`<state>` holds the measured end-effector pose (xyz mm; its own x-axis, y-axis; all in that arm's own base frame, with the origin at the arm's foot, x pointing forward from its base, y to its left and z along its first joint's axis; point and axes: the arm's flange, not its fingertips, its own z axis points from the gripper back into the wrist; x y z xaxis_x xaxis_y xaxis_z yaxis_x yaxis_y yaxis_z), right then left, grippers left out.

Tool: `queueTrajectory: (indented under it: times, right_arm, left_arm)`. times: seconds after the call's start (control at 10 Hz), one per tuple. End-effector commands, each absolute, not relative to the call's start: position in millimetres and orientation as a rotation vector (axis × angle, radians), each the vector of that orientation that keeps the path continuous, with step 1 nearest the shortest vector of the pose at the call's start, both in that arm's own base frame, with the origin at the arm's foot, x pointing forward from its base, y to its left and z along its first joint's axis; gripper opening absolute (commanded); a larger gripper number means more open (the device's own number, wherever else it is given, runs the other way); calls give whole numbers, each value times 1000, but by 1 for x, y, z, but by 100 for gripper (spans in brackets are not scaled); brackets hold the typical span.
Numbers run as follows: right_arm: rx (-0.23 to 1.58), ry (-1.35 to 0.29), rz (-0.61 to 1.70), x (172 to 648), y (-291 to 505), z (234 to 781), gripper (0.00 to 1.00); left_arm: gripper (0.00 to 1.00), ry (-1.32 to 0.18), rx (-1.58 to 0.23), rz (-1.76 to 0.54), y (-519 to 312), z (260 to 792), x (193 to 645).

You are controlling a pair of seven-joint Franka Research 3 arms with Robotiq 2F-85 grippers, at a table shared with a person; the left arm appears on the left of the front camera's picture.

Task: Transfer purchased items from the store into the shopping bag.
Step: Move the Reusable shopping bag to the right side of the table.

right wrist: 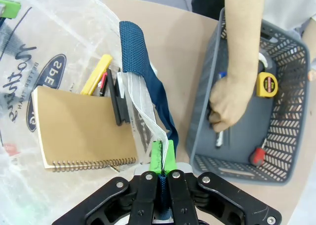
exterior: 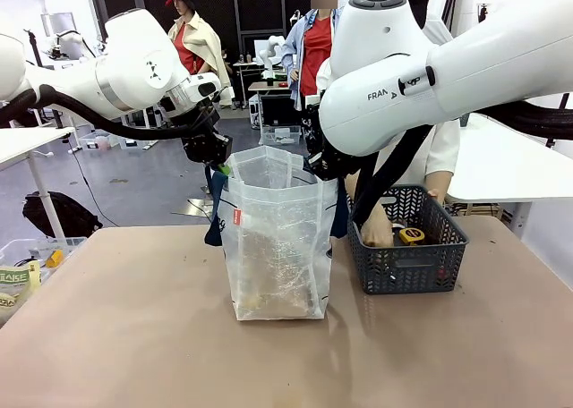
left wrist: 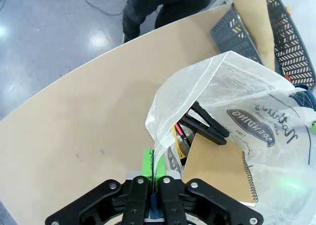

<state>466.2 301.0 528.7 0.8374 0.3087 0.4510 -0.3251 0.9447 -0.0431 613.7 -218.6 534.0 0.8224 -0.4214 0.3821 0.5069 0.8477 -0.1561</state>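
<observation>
The shopping bag point(exterior: 277, 238) of crinkly clear plastic stands upright mid-table, held open from both sides. My left gripper point(exterior: 208, 150) is shut on its left rim by the navy handle; its green pads point(left wrist: 148, 162) pinch the plastic edge. My right gripper point(exterior: 320, 164) is shut on the right rim, and in the right wrist view this gripper point(right wrist: 162, 155) clamps the edge beside the navy strap point(right wrist: 143, 72). Inside the bag lie a brown spiral notebook point(right wrist: 79, 126), a black clip point(left wrist: 207, 127) and a yellow pen point(right wrist: 96, 74).
A dark grey lattice basket point(exterior: 439, 265) sits right of the bag. The person's hand point(right wrist: 229, 99) reaches into it, next to a yellow tape measure point(right wrist: 266, 84) and a small red item point(right wrist: 256, 156). Packaged goods point(exterior: 16, 283) lie in a clear bin beyond the table's left edge.
</observation>
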Motion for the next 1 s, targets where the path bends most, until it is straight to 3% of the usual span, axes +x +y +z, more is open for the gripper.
queueTrajectory:
  times: [0.0, 0.9]
  right_arm:
    - [51, -467, 333, 464, 298, 529, 0]
    - [51, -467, 333, 464, 298, 529, 0]
  left_arm:
    - [0, -348, -260, -493, -216, 535, 615]
    - [0, -348, -260, -493, -216, 535, 615]
